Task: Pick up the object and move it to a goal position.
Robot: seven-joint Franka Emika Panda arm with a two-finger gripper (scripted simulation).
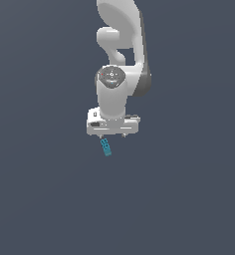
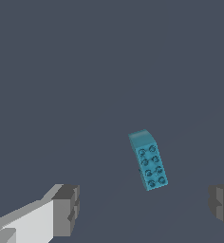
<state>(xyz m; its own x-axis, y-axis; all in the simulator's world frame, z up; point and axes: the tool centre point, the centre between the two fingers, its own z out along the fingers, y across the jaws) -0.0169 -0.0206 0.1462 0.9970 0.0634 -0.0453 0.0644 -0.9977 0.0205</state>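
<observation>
The object [image 1: 106, 147] is a tiny teal-blue oblong block with studs on its top, lying on the plain dark grey floor just below the white arm's hand in the exterior view. In the wrist view the object [image 2: 148, 161] shows its two rows of studs and lies ahead of the fingers, nearer the right one. My gripper [image 2: 144, 209] is open, its two grey fingertips [image 2: 66, 209] wide apart with nothing between them. In the exterior view the gripper [image 1: 112, 134] hangs just above the block, its fingers mostly hidden under the hand.
The plain dark grey floor [image 1: 189, 199] stretches around in all directions. The white arm [image 1: 122, 45] rises behind the hand.
</observation>
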